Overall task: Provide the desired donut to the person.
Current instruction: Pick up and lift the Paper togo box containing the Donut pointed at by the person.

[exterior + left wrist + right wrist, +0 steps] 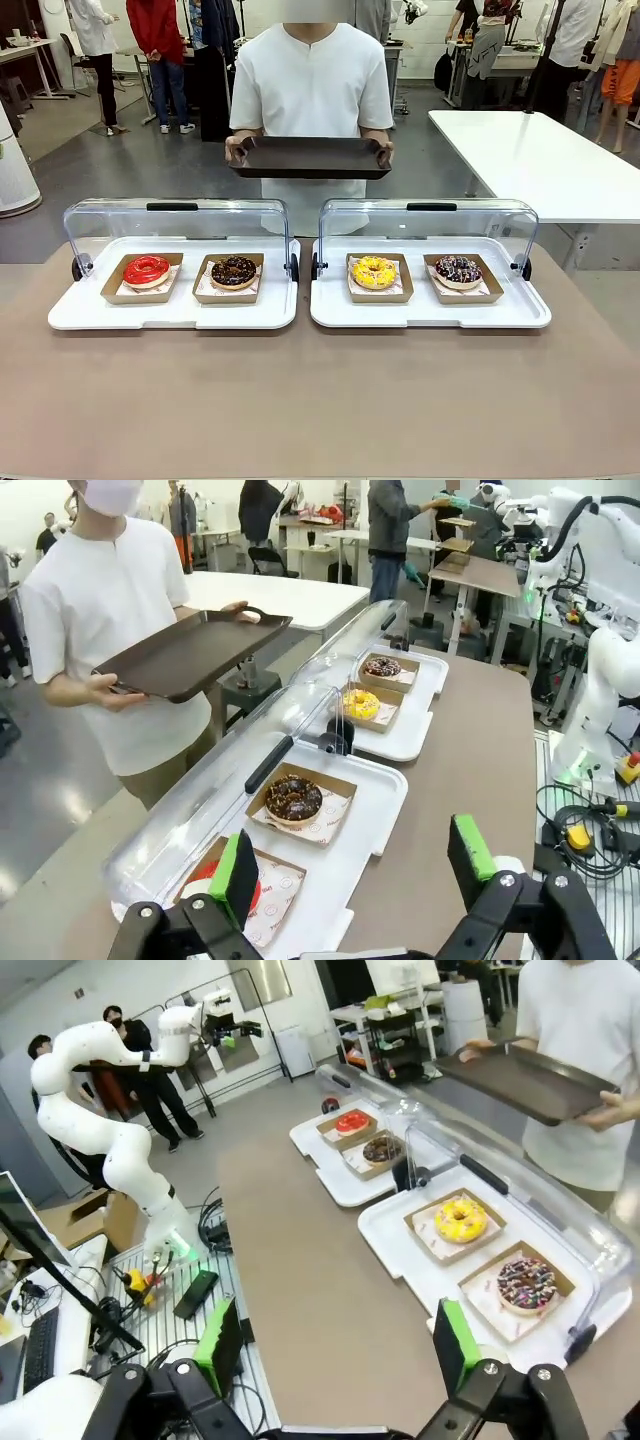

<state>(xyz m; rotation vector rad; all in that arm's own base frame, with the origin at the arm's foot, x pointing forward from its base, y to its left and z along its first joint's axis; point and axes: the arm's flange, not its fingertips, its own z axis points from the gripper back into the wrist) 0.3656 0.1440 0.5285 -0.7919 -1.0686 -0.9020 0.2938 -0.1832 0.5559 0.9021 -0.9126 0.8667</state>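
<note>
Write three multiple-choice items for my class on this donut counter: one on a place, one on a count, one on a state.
1. Where is the red glazed donut?
A. On the bare table.
B. At the robot's far left, in the left white plastic display tray.
C. On the floor.

2. How many donuts lie in the left tray and the right white plastic display tray together?
A. Two.
B. Four.
C. Six.

3. In what state is the dark brown rectangular tray held by the person in the white shirt?
A. Empty.
B. Carrying one donut.
C. Stacked with cups.

Key: 1 B, it lies leftmost in the front view; 2 B, each display tray holds two; 3 A, its surface is bare in both wrist views.
</note>
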